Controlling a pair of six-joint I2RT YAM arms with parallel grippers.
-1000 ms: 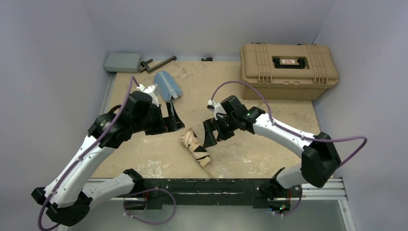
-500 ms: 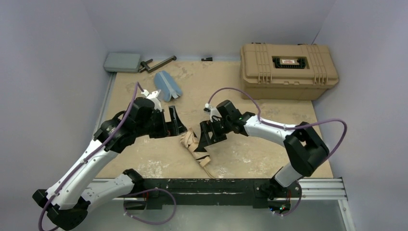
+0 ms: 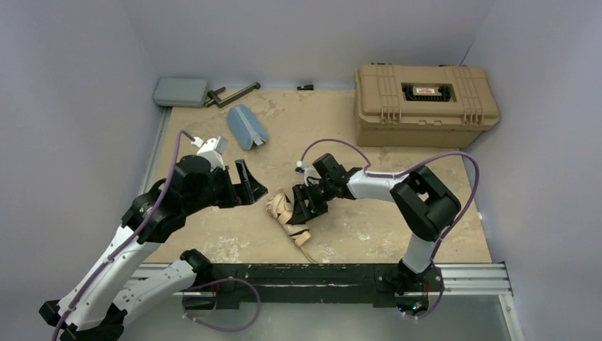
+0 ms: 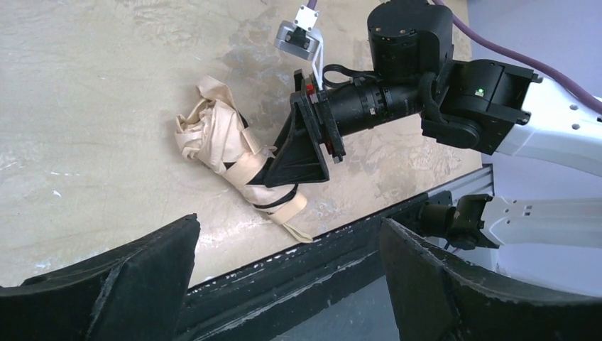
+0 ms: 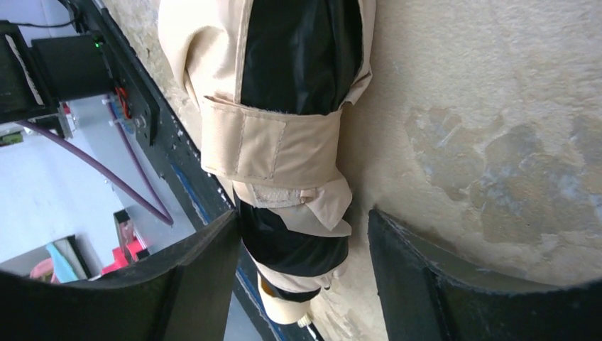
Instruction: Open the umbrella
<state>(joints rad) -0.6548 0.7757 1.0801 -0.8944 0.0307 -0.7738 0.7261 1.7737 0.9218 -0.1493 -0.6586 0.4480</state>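
Umbrella (image 3: 289, 219) lay folded close to the near edge of the tabletop (image 3: 369, 220), roughly mid-width, with its wrap strap (image 5: 273, 149) fastened. So I'd call this the grabbing step, nothing opened yet. Right pincer (image 5: 302, 241) was partly open and closing, a finger on either side of the bundle near the strap, not clamped. Left pincer (image 4: 287, 284) was wide, hanging just left of it. Next up probably needed a firm pinch, then peeling the strap. Tan toolbox (image 3: 424, 105) sat in the far right corner.
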